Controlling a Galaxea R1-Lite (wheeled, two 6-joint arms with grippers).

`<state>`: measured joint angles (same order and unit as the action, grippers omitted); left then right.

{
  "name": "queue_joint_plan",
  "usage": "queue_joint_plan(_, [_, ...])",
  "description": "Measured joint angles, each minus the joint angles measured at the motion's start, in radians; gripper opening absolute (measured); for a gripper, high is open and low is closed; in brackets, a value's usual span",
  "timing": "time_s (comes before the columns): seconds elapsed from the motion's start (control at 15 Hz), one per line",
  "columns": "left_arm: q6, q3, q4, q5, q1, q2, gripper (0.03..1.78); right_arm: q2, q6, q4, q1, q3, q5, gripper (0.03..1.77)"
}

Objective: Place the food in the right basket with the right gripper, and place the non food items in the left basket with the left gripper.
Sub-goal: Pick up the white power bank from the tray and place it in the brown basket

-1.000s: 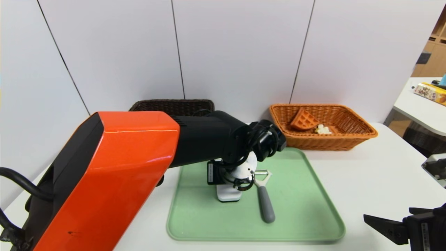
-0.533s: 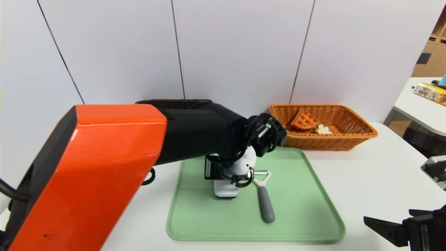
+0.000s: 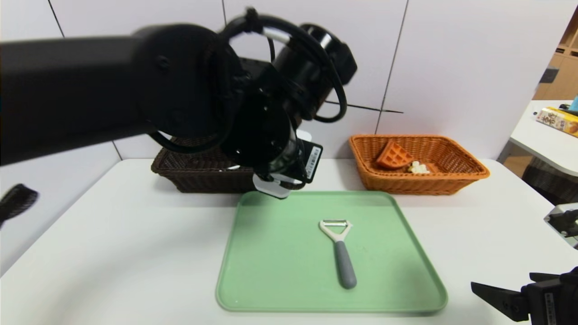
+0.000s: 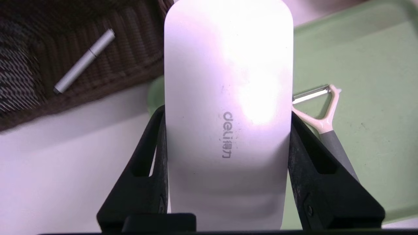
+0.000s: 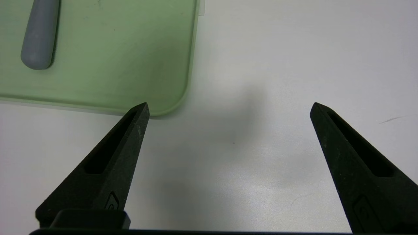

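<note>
While L gripper (image 4: 225, 143) jaws clamp 1 white device (image 4: 228, 98), R gripper (image 5: 228, 111) jaws wide, empty; 1 peeler (image 3: 339, 250) on tray (image 3: 271, 271).

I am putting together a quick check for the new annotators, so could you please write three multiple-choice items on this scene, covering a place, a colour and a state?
1. Where does the peeler lie?
A. on the green tray
B. in the dark basket
C. in the orange basket

2. What colour is the peeler's handle?
A. red
B. grey
C. yellow

3. What is the left gripper doing?
A. hanging open
B. holding the peeler
C. gripping a white device

Answers:
1 A: the peeler rests on the green tray.
2 B: its handle is grey.
3 C: the left gripper is clamped on the white device; the right gripper hangs open over the table.
</note>
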<state>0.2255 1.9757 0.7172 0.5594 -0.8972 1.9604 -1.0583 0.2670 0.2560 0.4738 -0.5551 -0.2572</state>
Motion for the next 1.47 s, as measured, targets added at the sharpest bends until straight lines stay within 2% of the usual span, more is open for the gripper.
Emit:
queue_joint_plan(0.13, [-0.203,-0.002,-0.050,-0.011,0.007,-0.076,1.01,0.000,0.000,0.000,0.001,0.000,0.003,1.70])
queue_joint_plan(0.33, [-0.465,-0.004,-0.102,-0.104,0.064,-0.159,1.01,0.000,0.000,0.000,0.001,0.000,0.005,1.70])
queue_joint_plan(0.4, [-0.543,-0.004,-0.117,-0.138,0.091,-0.180,1.01,0.000,0.001,0.000,0.001,0.000,0.005,1.70])
queue_joint_plan(0.6, [-0.732,-0.005,-0.120,-0.174,0.183,-0.211,1.01,0.002,0.000,0.000,0.001,0.004,0.001,1.70])
queue_joint_plan(0.93, [-0.994,-0.064,-0.109,-0.248,0.350,-0.222,1.01,0.003,0.000,0.000,0.001,0.007,0.002,1.70])
queue_joint_plan(1.2, [-1.129,-0.087,-0.104,-0.272,0.441,-0.181,1.01,0.003,0.001,0.000,0.005,0.008,-0.002,1.70])
queue_joint_plan(1.47, [-1.210,-0.093,-0.108,-0.391,0.493,-0.121,1.01,0.008,0.002,0.001,0.005,0.008,-0.003,1.70])
